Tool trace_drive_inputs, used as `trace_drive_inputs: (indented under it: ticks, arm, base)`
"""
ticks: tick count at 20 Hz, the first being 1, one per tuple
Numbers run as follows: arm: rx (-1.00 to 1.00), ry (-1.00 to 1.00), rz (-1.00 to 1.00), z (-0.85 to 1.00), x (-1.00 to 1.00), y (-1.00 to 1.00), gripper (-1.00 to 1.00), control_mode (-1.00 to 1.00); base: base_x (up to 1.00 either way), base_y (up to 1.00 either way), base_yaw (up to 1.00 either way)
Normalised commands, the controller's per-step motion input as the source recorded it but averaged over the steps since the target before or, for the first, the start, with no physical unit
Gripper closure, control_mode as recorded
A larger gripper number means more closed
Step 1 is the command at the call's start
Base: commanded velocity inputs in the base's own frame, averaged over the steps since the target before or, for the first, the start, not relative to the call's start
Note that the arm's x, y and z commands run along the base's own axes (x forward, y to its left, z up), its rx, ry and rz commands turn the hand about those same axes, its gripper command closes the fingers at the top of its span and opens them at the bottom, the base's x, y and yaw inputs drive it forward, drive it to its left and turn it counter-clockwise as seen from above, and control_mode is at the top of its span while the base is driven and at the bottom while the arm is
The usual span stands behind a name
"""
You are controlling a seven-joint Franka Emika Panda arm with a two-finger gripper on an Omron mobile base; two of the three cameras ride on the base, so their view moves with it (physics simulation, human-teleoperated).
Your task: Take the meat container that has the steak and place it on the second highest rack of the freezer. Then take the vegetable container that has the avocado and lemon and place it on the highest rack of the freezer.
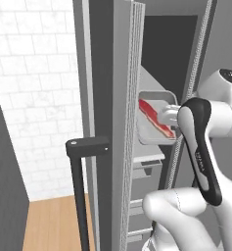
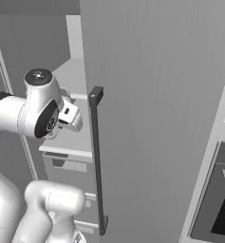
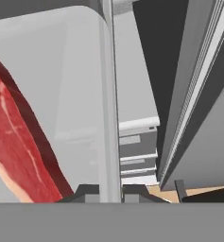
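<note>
Freezer (image 1: 112, 73) interior: meat container (image 1: 151, 135) tipped steeply, steak (image 1: 154, 117) long axis diagonal (upper-left to lower-right); pincer (image 3: 110, 191) pinching container wall.

You find no readable text, label, brand or number anywhere here. The arm (image 1: 201, 152) carries a faint mark on its dark link in the left base view, too blurred to read.

White tiled wall (image 1: 34, 93) (wooden floor (image 1: 51, 225) below).

base cams flank freezer (image 1: 112, 98), hand cam close-up
</note>
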Motion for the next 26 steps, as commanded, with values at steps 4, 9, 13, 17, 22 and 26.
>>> trace_drive_inputs:
  ticks: [4, 9, 13, 17, 22, 26]
  arm:
    - [0.00, 0.05, 0.00, -0.69, 0.01, 0.02, 1.00, -1.00]
    - [0.00, 0.03, 0.00, -0.58, 0.12, 0.02, 1.00, -1.00]
    - [0.00, 0.00, -0.01, -0.27, 0.63, 0.10, 1.00, -1.00]
    - [0.00, 0.00, -0.01, -0.26, 0.68, 0.02, 1.00, -1.00]
    - [0.00, 0.00, -0.03, -0.66, 0.35, 0.01, 1.00, -1.00]
    - [0.00, -0.02, -0.07, -0.58, 0.12, 0.06, 1.00, -1.00]
  base:
    - [0.00, 0.00, 0.00]
    - [0.00, 0.00, 0.00]
    - [0.00, 0.00, 0.00]
    - [0.00, 0.00, 0.00]
    - [0.00, 0.00, 0.00]
    - [0.00, 0.00, 0.00]
